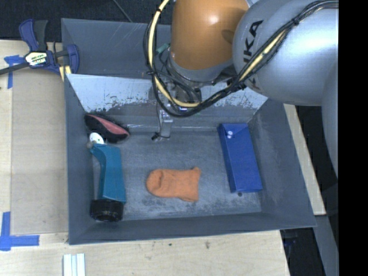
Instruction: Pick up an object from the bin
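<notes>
My gripper (163,129) hangs over the back middle of the bin, a thin metal finger pointing down just above the floor; nothing shows between its fingers. Left of it, near the back left, lies a black and pink brush-like thing (107,126). An orange cloth mitt (173,183) lies flat in the front middle, below the gripper and apart from it. A teal tool with a black round end (109,180) lies along the left wall, a small white piece at its top.
A blue rectangular box (240,157) lies along the right side of the bin. The arm with its orange dome and yellow cables covers the bin's back right.
</notes>
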### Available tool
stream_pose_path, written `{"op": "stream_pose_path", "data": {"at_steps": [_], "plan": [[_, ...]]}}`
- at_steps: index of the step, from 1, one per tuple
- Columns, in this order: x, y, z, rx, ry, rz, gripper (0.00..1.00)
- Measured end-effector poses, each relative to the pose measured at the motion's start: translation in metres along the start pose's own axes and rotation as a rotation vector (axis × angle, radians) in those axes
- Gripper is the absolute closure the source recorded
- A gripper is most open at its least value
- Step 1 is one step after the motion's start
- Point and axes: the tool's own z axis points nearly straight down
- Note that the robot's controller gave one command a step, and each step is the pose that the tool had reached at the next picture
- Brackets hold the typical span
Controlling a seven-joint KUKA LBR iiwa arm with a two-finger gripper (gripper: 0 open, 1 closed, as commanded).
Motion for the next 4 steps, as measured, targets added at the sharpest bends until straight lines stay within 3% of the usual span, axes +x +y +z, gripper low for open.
{"op": "stream_pose_path", "data": {"at_steps": [1, 2, 3, 4], "plan": [[-0.001, -0.001, -0.005, -0.002, -0.008, 0.002, 0.00], [0.050, -0.023, 0.044, -0.002, -0.011, -0.019, 0.00], [0.060, -0.028, 0.082, -0.001, -0.005, -0.040, 0.00], [0.071, -0.058, 0.105, -0.001, -0.008, -0.095, 0.00]]}}
